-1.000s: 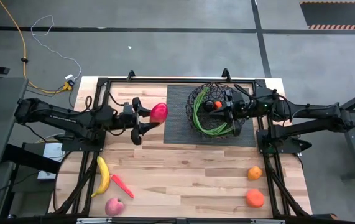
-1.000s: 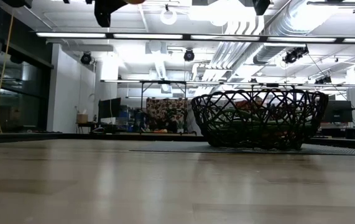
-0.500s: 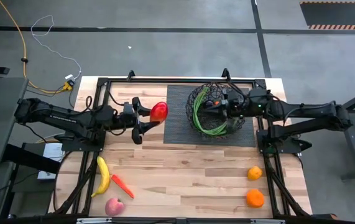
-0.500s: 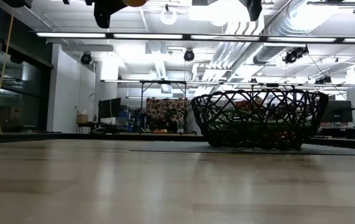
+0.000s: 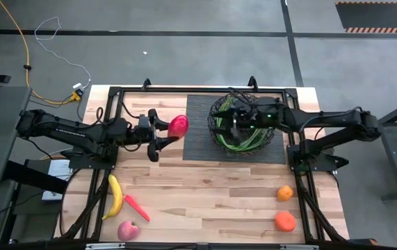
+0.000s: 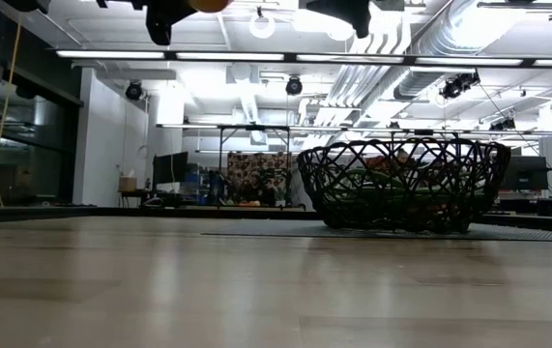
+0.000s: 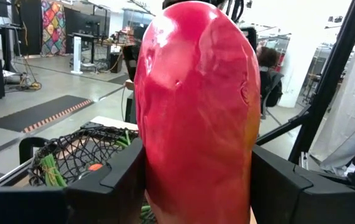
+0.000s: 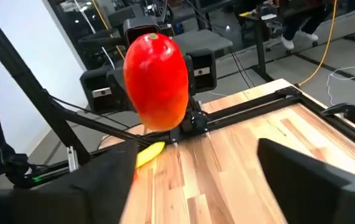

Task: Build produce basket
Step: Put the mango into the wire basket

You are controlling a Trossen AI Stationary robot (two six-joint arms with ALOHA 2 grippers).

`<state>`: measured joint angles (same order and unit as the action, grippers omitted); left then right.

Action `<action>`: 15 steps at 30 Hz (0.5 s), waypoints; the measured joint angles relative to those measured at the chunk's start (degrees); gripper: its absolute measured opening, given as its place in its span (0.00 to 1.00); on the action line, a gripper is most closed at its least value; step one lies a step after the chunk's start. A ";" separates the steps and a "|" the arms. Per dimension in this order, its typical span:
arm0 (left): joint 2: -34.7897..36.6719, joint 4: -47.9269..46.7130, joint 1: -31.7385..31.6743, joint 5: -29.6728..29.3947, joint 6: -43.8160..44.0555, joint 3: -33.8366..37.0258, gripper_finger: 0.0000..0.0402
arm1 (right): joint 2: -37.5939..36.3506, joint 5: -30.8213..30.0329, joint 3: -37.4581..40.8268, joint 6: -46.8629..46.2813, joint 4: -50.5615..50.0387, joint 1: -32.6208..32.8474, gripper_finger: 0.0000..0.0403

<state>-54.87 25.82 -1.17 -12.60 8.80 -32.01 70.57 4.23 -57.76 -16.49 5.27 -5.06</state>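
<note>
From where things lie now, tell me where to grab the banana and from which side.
Take the banana across its middle, coming straight down from above. It lies flat and lengthwise on the table, gently curved, with one end of the carrot close by its middle, so one finger must fit between them.

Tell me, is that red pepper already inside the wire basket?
No, the left fingers hold the pepper above the table, beside the basket.

A red-yellow pepper (image 5: 178,126) glows between the dark fingers of the left pincer (image 5: 163,136). Black crisscrossed wire forms the basket (image 5: 240,126), green beans (image 5: 234,143) showing through, on a dark ribbed mat (image 5: 199,135). The pale wood tabletop (image 5: 205,201) carries a yellow banana (image 5: 115,196), orange carrot (image 5: 137,207), pink-red apple (image 5: 128,230) and two oranges (image 5: 285,193).
</note>
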 joint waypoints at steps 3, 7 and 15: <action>0.00 -0.81 -0.05 0.00 0.00 0.00 0.52 | 3.72 0.24 -3.04 2.10 -0.03 0.39 0.93; 0.00 -0.76 -1.34 1.48 0.22 -0.02 0.52 | 8.57 0.26 -7.64 3.12 0.11 1.15 0.99; 0.00 0.08 -4.63 5.26 1.53 -0.02 0.52 | 15.99 0.20 -15.98 7.57 0.70 1.86 0.99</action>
<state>-54.87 25.89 -5.80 -7.34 10.33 -32.03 86.56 4.43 -73.74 -8.92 5.97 -3.20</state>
